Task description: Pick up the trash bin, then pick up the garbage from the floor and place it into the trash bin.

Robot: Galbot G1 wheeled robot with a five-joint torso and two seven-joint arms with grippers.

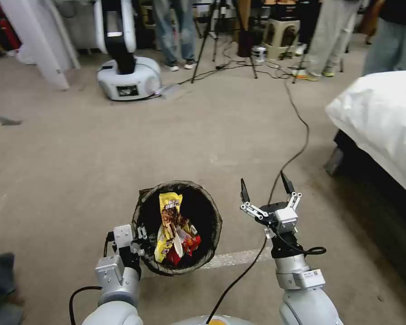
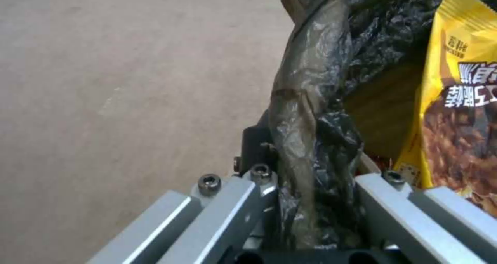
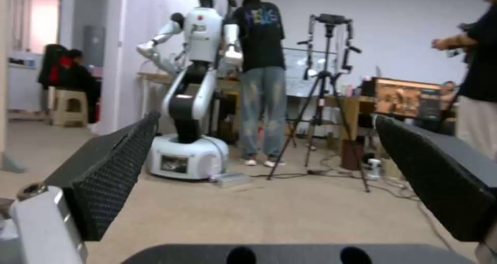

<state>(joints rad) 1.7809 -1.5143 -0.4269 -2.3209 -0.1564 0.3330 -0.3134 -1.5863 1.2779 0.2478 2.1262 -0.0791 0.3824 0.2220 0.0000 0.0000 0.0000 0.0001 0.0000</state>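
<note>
Bare beige carpet (image 1: 99, 171) ahead and to the left: free passage. Thin black cable (image 1: 297, 140) snakes across the floor from the far tripods toward the near right. White-sheeted bed (image 1: 383, 122) blocks the right side. White-based wheeled robot (image 1: 126, 67) stands far left. Dark heap (image 1: 0, 280) at near left edge, probably cloth.
</note>
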